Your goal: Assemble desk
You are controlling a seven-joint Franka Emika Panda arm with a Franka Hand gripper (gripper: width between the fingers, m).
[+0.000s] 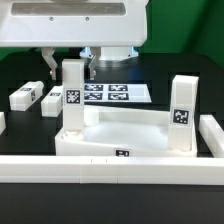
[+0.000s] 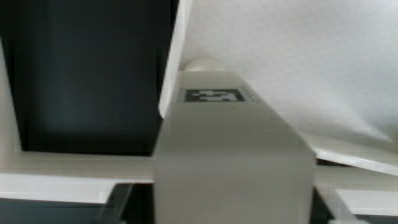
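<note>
The white desk top (image 1: 125, 132) lies in the middle of the black table, rim up. One tagged white leg (image 1: 72, 100) stands upright in its corner at the exterior view's left. A second leg (image 1: 182, 112) stands in the corner at the right. My gripper (image 1: 71, 69) hangs over the left leg, one dark finger on each side of its top, and is closed on it. In the wrist view the leg (image 2: 222, 150) fills the middle between my fingers (image 2: 128, 203). Its tag faces the camera, and the desk top (image 2: 302, 60) lies beyond.
Two loose white legs (image 1: 22, 97) (image 1: 50, 101) lie on the table at the exterior view's left. The marker board (image 1: 112, 93) lies behind the desk top. A long low white rail (image 1: 100, 166) runs along the front and up the right side (image 1: 212, 135).
</note>
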